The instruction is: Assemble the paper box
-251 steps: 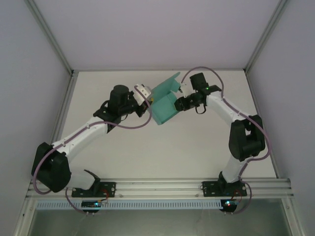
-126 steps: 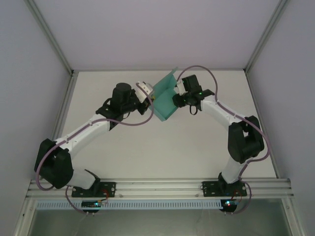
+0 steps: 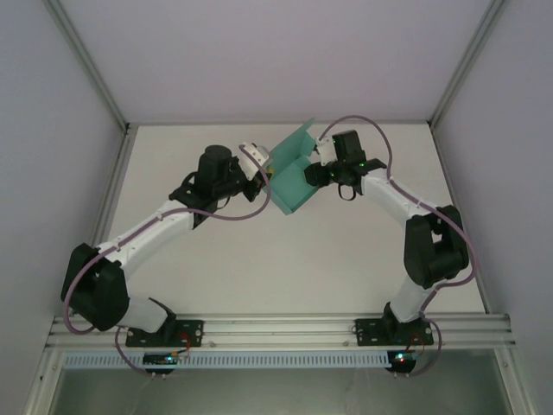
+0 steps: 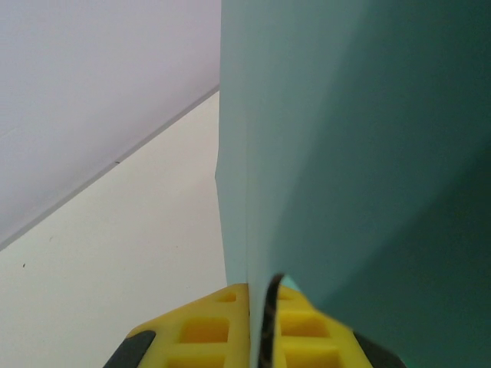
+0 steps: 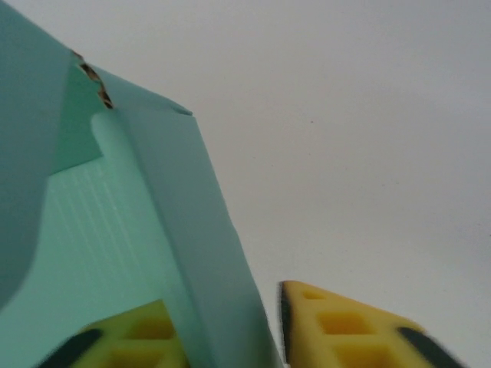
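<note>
The teal paper box (image 3: 290, 175) is partly folded and hangs between the two grippers at the back middle of the table, one flap standing up toward the rear. My left gripper (image 3: 263, 178) holds its left edge. In the left wrist view the yellow pads (image 4: 207, 330) are pressed together on a thin teal panel (image 4: 345, 153), so the left gripper (image 4: 257, 290) is shut on it. My right gripper (image 3: 313, 173) straddles the box's right wall (image 5: 192, 230). One finger sits inside the box and the other finger (image 5: 337, 326) is outside, with a small gap to the paper, so the right gripper (image 5: 226, 307) is open.
The white tabletop (image 3: 285, 259) lies below the box. Grey enclosure walls and metal frame posts (image 3: 95, 78) close in the left, right and rear. Both arm bases are bolted to the rail (image 3: 276, 328) at the near edge.
The left gripper and the box shifted slightly toward the back and have stayed there. The right gripper moved in toward the box's right wall, then drew back a little.
</note>
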You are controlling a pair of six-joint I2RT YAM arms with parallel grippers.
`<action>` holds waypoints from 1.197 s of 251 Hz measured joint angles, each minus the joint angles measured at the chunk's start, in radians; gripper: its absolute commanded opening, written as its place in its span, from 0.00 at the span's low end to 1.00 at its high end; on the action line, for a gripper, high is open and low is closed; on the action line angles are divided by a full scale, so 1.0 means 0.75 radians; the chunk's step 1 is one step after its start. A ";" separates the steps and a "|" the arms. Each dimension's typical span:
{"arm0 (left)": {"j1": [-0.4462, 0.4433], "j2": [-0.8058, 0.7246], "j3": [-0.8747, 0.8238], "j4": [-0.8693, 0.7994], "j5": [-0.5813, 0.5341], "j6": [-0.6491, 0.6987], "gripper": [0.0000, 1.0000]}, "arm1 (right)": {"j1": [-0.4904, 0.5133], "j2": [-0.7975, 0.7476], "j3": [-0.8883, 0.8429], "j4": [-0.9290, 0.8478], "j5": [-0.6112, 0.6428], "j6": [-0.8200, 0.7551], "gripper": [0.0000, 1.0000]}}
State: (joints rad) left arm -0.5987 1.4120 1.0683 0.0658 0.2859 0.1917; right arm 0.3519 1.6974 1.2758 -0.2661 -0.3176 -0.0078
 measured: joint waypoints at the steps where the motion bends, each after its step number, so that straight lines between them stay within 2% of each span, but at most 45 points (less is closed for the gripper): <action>1: 0.000 0.000 0.000 0.000 0.001 -0.001 0.00 | -0.001 0.000 0.000 0.001 -0.002 0.001 0.24; 15: 0.000 0.000 0.001 0.000 0.001 -0.003 0.00 | -0.002 0.000 0.000 0.002 -0.004 0.001 0.17; 31: 0.000 0.002 0.001 0.001 -0.006 -0.003 0.00 | 0.001 0.000 0.000 0.001 0.013 -0.017 0.14; 43: 0.000 0.005 0.001 0.003 -0.014 -0.003 0.00 | 0.013 0.000 -0.001 0.003 0.057 -0.053 0.08; 54: 0.000 0.008 0.001 0.004 -0.020 -0.003 0.00 | 0.032 0.000 -0.007 0.014 0.110 -0.070 0.08; 115: 0.000 0.044 0.003 0.017 -0.053 -0.006 0.00 | 0.168 0.020 -0.058 0.128 0.542 -0.089 0.09; 143: 0.000 0.061 0.005 0.023 -0.076 -0.013 0.00 | 0.234 0.050 -0.072 0.181 0.738 -0.105 0.19; 175: 0.000 0.077 0.006 0.023 -0.089 -0.028 0.00 | 0.271 0.094 -0.072 0.237 0.877 -0.115 0.18; 198: 0.000 0.083 0.006 0.029 -0.094 -0.029 0.00 | 0.272 0.099 -0.073 0.241 0.876 -0.086 0.18; 215: 0.000 0.082 0.011 0.030 -0.099 -0.034 0.00 | 0.262 0.091 -0.086 0.252 0.833 -0.075 0.32; 227: -0.001 0.082 0.018 0.012 -0.096 -0.042 0.00 | 0.245 0.078 -0.110 0.263 0.791 -0.065 0.35; 258: -0.018 0.082 0.018 -0.007 -0.082 -0.048 0.00 | 0.170 0.033 -0.152 0.264 0.632 -0.047 0.53; 288: -0.025 0.075 0.018 -0.006 -0.056 -0.046 0.00 | 0.103 -0.036 -0.189 0.237 0.485 -0.043 0.62; 300: -0.025 0.070 0.018 -0.006 -0.042 -0.042 0.00 | 0.088 -0.067 -0.195 0.229 0.426 -0.044 0.69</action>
State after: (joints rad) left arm -0.6174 1.4647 1.0821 0.0612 0.2546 0.1600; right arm 0.4179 1.6474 1.1297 -0.0944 0.0017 -0.0410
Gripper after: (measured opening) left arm 0.061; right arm 0.619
